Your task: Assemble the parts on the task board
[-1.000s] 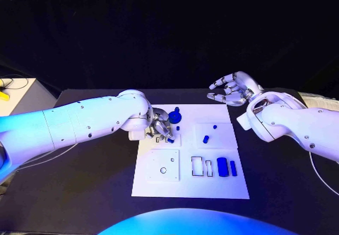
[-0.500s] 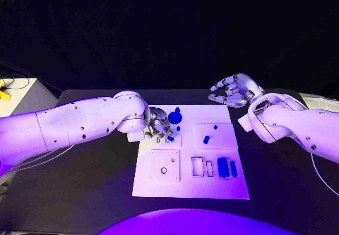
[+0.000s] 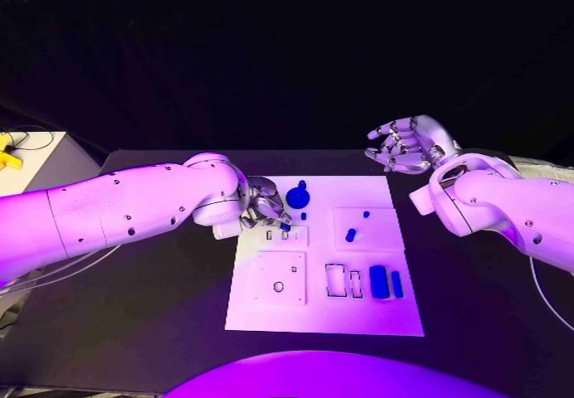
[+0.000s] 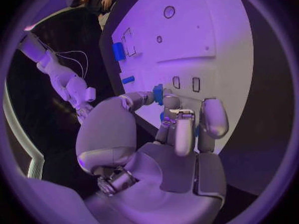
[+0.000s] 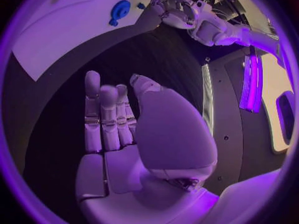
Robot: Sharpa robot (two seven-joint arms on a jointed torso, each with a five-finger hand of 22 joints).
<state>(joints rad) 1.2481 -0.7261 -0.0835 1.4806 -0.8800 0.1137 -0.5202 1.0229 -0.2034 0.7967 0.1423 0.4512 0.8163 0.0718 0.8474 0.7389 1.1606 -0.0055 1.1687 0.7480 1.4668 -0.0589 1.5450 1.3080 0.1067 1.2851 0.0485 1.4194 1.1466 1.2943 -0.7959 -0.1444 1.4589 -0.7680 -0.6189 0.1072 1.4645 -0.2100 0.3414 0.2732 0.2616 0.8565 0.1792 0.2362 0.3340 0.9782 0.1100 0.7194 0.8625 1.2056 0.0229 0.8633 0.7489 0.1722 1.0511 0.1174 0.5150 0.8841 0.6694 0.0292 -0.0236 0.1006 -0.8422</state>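
The white task board (image 3: 323, 311) lies mid-table. My left hand (image 3: 265, 209) hovers over its far left part and pinches a small blue part (image 4: 158, 93) between thumb and a finger, just above two small slots (image 3: 276, 235). A round blue part (image 3: 298, 196) sits beside that hand. More blue parts lie on the board: a short peg (image 3: 351, 235), a block (image 3: 376, 282) and a thin bar (image 3: 395, 284) next to two rectangular slots (image 3: 343, 282). My right hand (image 3: 406, 144) is raised beyond the board's far right corner, fingers apart, holding nothing.
A square plate with a round hole (image 3: 279, 278) occupies the board's near left. The black table (image 3: 156, 290) extends on both sides of the board. A pale stand with a yellow object (image 3: 10, 157) is at the far left.
My left hand has lifted slightly away from the two small slots, carrying the small blue part. My right hand has drifted down and to the right.
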